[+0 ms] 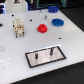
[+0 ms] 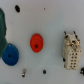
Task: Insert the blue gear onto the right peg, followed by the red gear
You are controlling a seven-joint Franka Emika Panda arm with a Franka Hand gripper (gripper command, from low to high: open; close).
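Writing or labels, if you're hunting for them: nothing readable on any part, both pictures are too blurry for that.

Your small round bright-red toothed gear with the domed hub (image 1: 42,27) sits flat on the white desk (image 1: 20,52), and the wider flat bright-blue toothed gear (image 1: 58,22) lies just beside it toward the exterior view's right, not touching. Both are well apart from the black-bordered white rectangular plate (image 1: 37,60), which lies nearer the camera with two short dark-grey upright posts on it. The right peg (image 1: 52,50) stands bare, and so does its twin.

The exterior view gives you that plate and pegs; the wrist view doesn't catch them at all. What the wrist view does give you is a straight-down look at the red gear (image 2: 36,42) and blue gear (image 2: 10,53), plus a cream blocky part with little holes (image 2: 72,52) near the red one. That same cream part (image 1: 19,28) shows in the exterior view, off to the left of the red gear.

As for the hand: the pictures show only part of one finger, at the wrist view's left edge, so you can't tell from these how wide it is, or where the gears lie relative to it.
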